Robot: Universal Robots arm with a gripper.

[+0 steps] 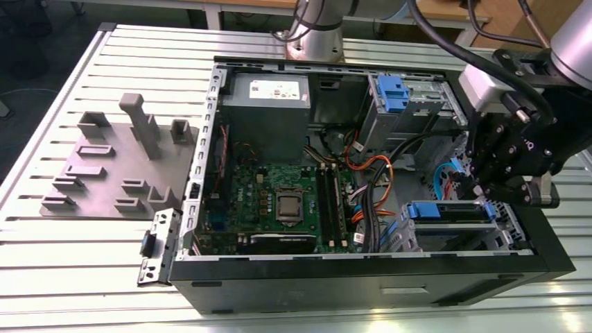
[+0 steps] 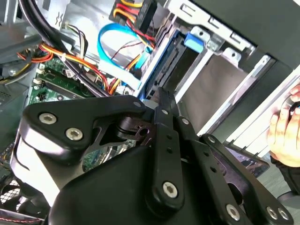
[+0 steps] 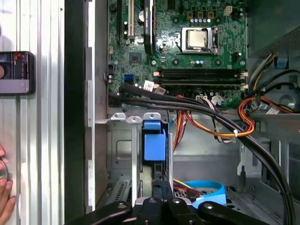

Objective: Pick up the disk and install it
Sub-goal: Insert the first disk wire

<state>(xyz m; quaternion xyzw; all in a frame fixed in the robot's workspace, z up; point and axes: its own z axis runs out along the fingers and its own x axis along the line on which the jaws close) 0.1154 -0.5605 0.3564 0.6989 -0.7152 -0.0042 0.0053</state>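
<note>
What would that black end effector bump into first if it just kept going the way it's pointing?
Probably the blue-framed disk in the drive cage. In the first wrist view the end effector points straight along its edge. Depth is unclear, so it may already be touching.

Probably lab: slotted aluminium bench [image 1: 389, 309]

text: none legible | sticker on grey metal box [image 1: 276, 89]: print unreadable

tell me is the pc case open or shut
Open: the case has its side uncovered, with the motherboard and cables exposed in the exterior view.
</note>
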